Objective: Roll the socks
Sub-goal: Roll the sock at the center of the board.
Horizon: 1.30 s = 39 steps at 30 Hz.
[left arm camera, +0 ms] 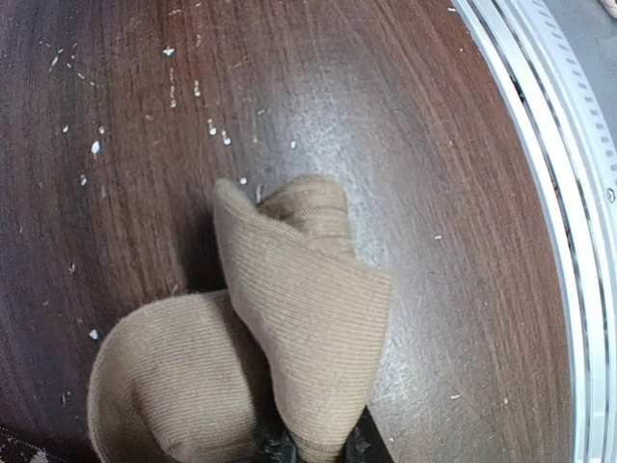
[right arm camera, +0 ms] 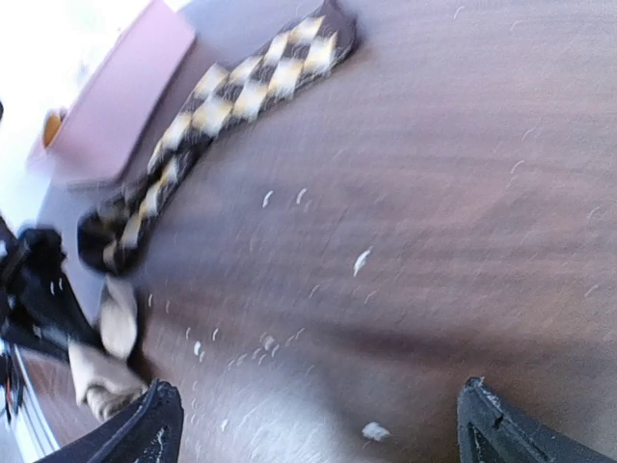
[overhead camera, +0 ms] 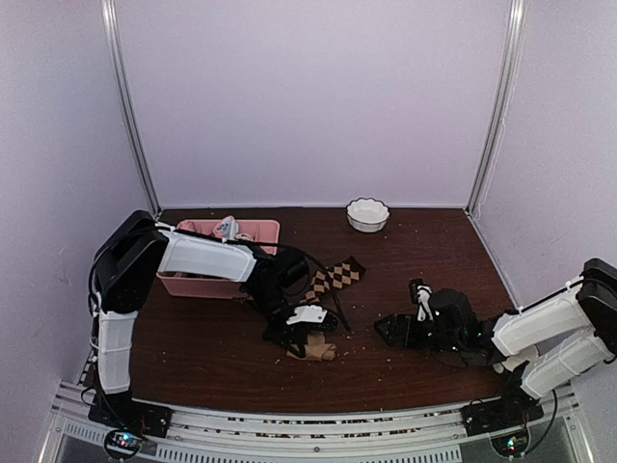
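Tan sock (left arm camera: 299, 328) fills the left wrist view, its ribbed fabric folded over itself and drawn up to a narrow pinch at the bottom edge of the frame, where the left end effector (overhead camera: 292, 335) is clamped on it. The rest of that sock bunches on the dark wooden surface (overhead camera: 415, 260), close to the metal rail (left arm camera: 540, 145) along the front edge and left of centre. Just behind it, the argyle sock (overhead camera: 335, 278) lies flat and stretched out on a diagonal. Its far end points toward the middle of the surface and its near end is partly hidden under the left arm, so I cannot tell whether the two socks touch. A pink tray (overhead camera: 207, 285) sits beside the argyle sock at the left, and a white bowl (overhead camera: 367, 214) stands well apart at the back edge. Right of centre, the right end effector (right arm camera: 323, 429) sits low over the surface with its jaws spread wide and nothing between them. Pale crumbs (right arm camera: 362, 260) are scattered over the wood in front of it.
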Each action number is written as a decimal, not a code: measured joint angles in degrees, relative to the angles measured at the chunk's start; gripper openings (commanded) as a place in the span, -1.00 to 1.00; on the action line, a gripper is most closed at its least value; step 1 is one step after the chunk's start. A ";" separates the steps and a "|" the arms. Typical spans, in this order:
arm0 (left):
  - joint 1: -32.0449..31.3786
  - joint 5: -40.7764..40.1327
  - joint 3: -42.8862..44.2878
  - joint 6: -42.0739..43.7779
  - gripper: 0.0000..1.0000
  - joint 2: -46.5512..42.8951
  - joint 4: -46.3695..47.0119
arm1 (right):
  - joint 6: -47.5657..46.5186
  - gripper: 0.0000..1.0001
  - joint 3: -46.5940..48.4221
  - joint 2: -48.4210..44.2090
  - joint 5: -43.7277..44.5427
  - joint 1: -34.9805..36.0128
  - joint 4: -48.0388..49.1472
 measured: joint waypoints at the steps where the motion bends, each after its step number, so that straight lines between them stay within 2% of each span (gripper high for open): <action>1: -0.02 -0.02 0.09 -0.02 -0.93 0.02 -0.11 | 0.09 0.99 -0.96 0.11 -0.35 -0.85 2.60; 5: 0.00 0.11 0.66 -0.02 -0.92 0.39 -0.79 | -3.48 1.00 -4.79 0.00 -0.26 1.57 10.34; 10: 0.00 0.85 1.88 0.02 -0.91 1.33 -2.29 | -18.91 0.69 -3.85 -1.31 0.81 12.28 10.93; 17: 0.50 2.43 3.98 0.20 -0.89 2.93 -5.11 | -38.34 0.43 3.76 6.12 2.32 23.06 8.39; 20: 0.70 3.08 4.79 0.63 -0.87 3.54 -6.32 | -44.39 0.39 8.22 10.84 5.27 26.03 7.26; 23: 0.81 3.52 5.14 1.20 -0.86 3.85 -7.08 | -49.51 0.27 11.98 14.51 8.35 27.52 7.21; 26: 0.83 3.69 5.22 1.75 -0.85 3.96 -7.28 | -53.11 -0.03 14.80 17.31 10.14 27.58 7.17; 28: 0.83 3.78 5.25 2.05 -0.85 3.98 -7.39 | -55.39 -0.15 16.70 19.15 10.95 27.56 7.08; 39: -0.09 5.01 4.63 5.53 -0.81 3.98 -9.40 | -59.58 -0.22 20.85 25.83 12.24 26.73 7.02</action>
